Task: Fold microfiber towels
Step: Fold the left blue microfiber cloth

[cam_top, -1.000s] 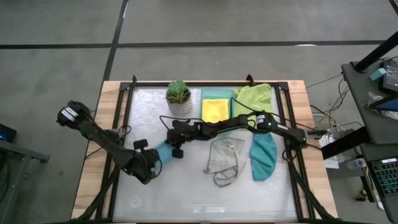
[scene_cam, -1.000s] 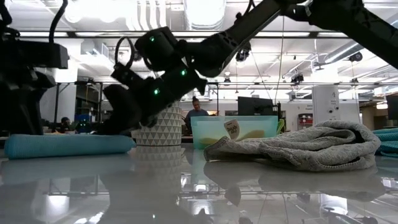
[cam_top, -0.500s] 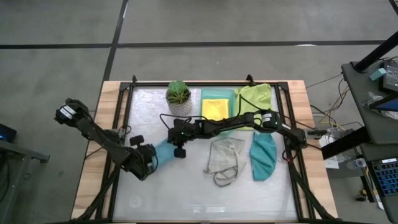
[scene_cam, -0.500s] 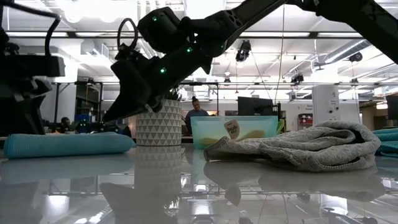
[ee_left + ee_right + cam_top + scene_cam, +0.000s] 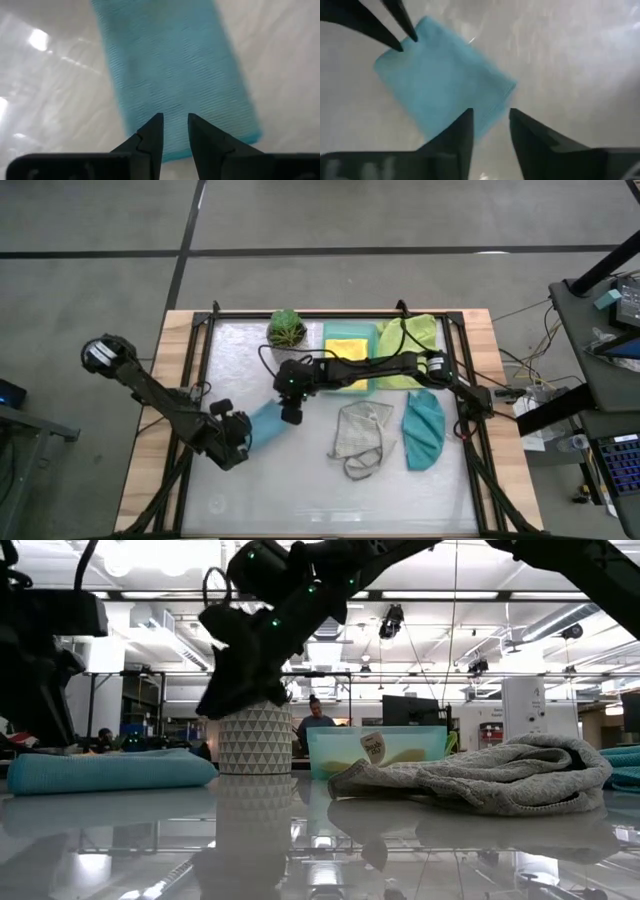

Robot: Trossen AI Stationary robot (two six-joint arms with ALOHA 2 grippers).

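The right arm stretches across the desk [image 5: 220,480] from its right side, its right tool [image 5: 291,412] hanging just above one end of the folded light blue towel [image 5: 266,420], fingers parted with nothing between them. The left arm reaches in from the left; its left tool [image 5: 238,438] sits at the towel's other end, fingers [image 5: 152,135] slightly apart over the cloth edge, gripping nothing. The grey towel [image 5: 360,435] lies crumpled near the teal towel [image 5: 423,430]; the yellow towel [image 5: 347,356] and green towel [image 5: 410,340] lie at the back.

Light blue towel [image 5: 268,420], pale grey towel [image 5: 360,435], teal towel [image 5: 423,430].
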